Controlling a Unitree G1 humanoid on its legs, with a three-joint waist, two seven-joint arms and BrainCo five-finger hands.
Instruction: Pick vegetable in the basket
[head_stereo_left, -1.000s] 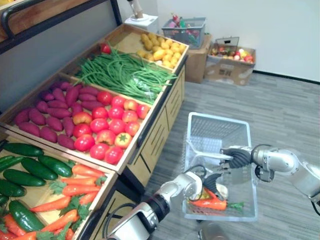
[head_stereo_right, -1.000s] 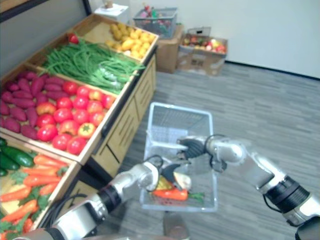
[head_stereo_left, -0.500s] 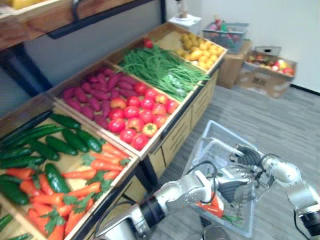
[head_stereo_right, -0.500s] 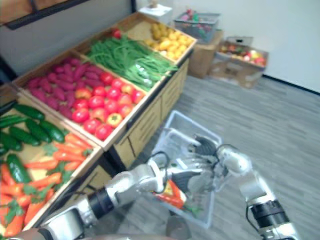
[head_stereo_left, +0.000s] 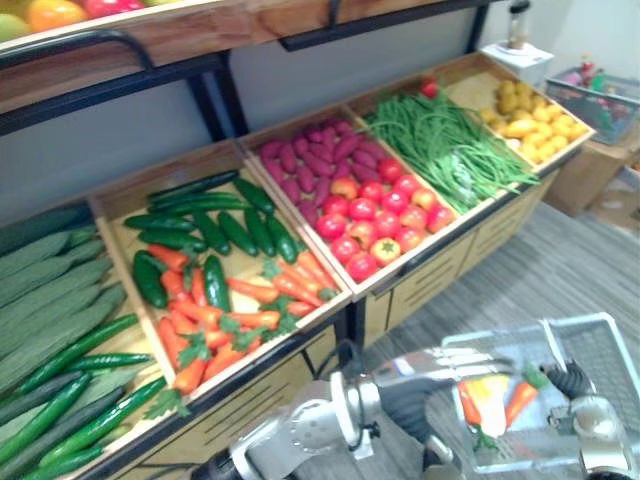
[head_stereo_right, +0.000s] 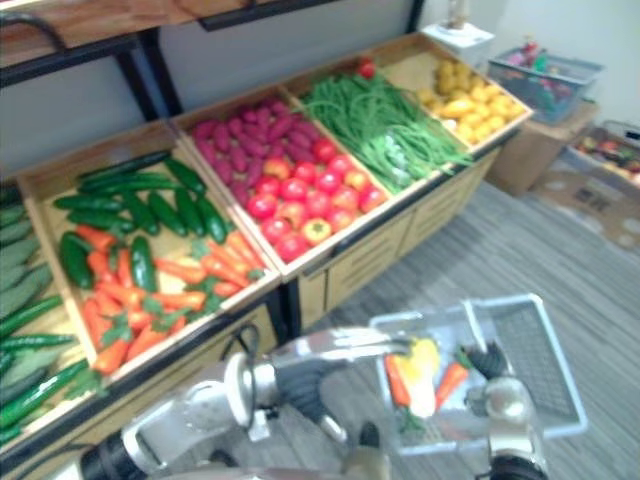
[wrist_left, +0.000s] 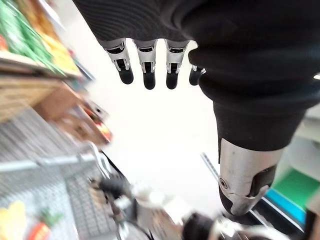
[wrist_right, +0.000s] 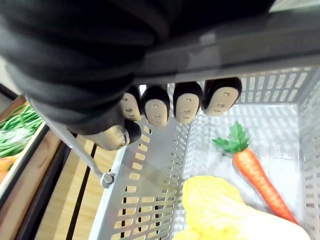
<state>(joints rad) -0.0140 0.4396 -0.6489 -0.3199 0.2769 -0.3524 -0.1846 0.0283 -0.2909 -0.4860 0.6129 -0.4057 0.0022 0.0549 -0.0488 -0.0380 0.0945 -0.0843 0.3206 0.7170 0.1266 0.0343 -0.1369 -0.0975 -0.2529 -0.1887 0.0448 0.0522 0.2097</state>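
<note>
A white wire basket (head_stereo_left: 600, 325) hangs at the lower right in front of the vegetable stand. My right hand (wrist_right: 175, 102) is shut on its grey handle and appears dark at the basket's near side (head_stereo_left: 572, 382). Inside lie two orange carrots (head_stereo_left: 468, 403) (wrist_right: 257, 175) and a yellow vegetable (head_stereo_left: 490, 390) between them. My left arm reaches in from the lower left toward the basket's left rim. My left hand (wrist_left: 145, 60) is open, fingers straight and holding nothing.
The wooden stand holds bins of cucumbers (head_stereo_left: 215, 225), carrots (head_stereo_left: 235, 310), purple sweet potatoes (head_stereo_left: 315, 155), tomatoes (head_stereo_left: 375, 215), green beans (head_stereo_left: 450, 145) and yellow vegetables (head_stereo_left: 530, 115). Long cucumbers (head_stereo_left: 50, 300) fill the left bin. A second basket (head_stereo_right: 555, 70) sits on a box at the far right.
The camera has swung left, bringing the cucumber bins into view. My left hand has come out of the basket, open and empty. My right hand keeps its hold on the handle.
</note>
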